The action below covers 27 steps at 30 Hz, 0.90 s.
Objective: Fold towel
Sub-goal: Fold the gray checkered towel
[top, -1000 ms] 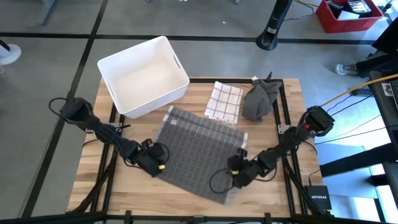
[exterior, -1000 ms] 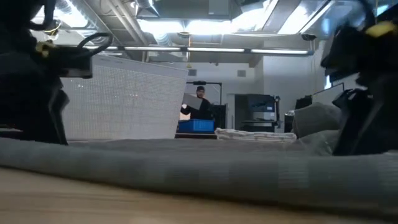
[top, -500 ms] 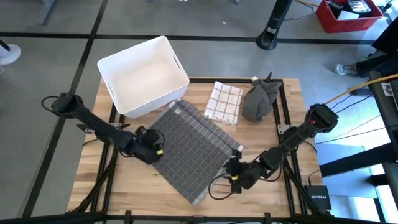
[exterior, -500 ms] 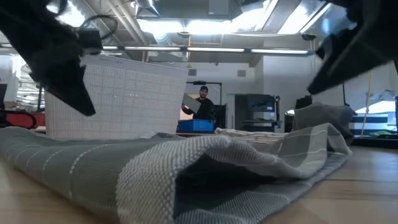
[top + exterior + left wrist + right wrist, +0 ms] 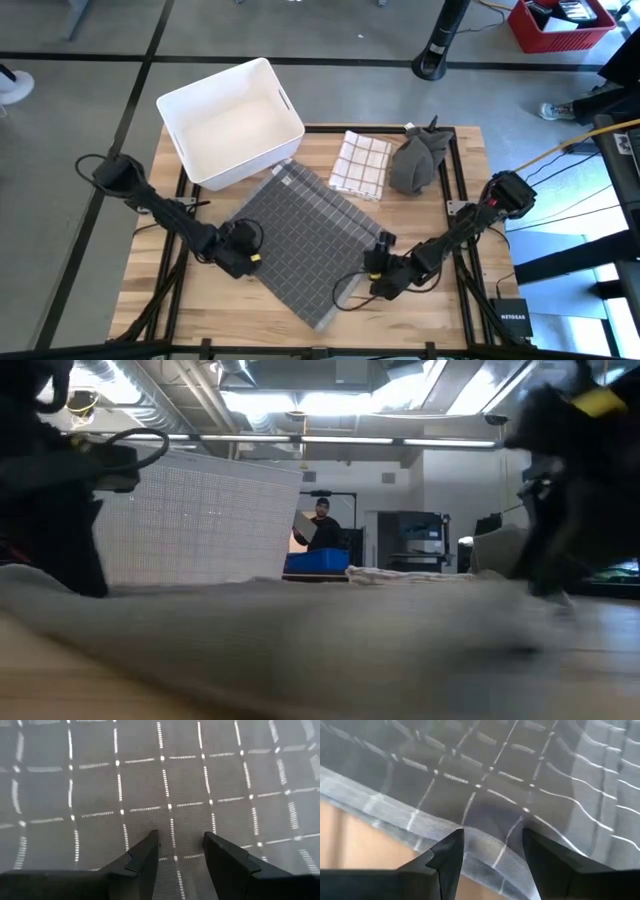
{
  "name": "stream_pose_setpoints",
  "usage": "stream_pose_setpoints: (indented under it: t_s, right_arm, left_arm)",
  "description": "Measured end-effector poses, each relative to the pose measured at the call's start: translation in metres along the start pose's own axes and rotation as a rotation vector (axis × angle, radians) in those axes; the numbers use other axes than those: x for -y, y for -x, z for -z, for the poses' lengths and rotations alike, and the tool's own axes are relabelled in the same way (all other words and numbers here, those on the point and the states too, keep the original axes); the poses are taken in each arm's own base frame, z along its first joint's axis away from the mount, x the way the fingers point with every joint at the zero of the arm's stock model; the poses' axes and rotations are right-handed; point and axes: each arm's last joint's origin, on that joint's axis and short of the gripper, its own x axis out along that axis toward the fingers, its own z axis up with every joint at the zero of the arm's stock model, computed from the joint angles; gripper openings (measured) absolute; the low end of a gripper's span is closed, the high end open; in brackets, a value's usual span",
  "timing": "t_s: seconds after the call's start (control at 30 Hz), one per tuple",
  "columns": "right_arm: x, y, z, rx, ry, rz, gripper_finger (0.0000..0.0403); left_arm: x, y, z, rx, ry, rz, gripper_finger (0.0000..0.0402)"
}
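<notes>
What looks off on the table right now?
The grey checked towel lies skewed, like a diamond rather than square to the table, one corner nearly touching the white bin. A dark grey cloth sits crumpled beside the folded white checked towel. No spill or damage shows.

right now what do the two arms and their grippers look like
Both arms are dark, slim and jointed, with black cables looping beside them. The left gripper and right gripper each carry a small yellow marking near the wrist. Their fingers are dark, flat and wedge-shaped, tapering to blunt tips.
</notes>
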Motion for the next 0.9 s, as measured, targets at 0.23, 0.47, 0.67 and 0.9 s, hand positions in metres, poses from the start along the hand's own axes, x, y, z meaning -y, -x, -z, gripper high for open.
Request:
stream_pose_setpoints:
  t_s: [0.23, 0.47, 0.67, 0.9]
  right_arm:
    - [0.021, 0.007, 0.019, -0.218, 0.318, 0.152, 0.0204]
    - [0.024, 0.020, 0.023, -0.348, 0.388, 0.124, 0.0204]
    - [0.012, 0.037, -0.005, -0.109, 0.231, 0.031, 0.0204]
    - [-0.006, 0.017, -0.013, 0.203, 0.061, -0.081, 0.0204]
  left_arm:
    - [0.035, -0.014, 0.008, 0.004, 0.226, 0.292, 0.0148]
    - [0.065, -0.017, 0.026, -0.167, 0.196, 0.606, 0.0148]
    - [0.072, 0.015, 0.006, -0.186, 0.141, 0.806, 0.0148]
    - [0.046, 0.039, -0.035, 0.367, -0.089, 0.507, 0.0148]
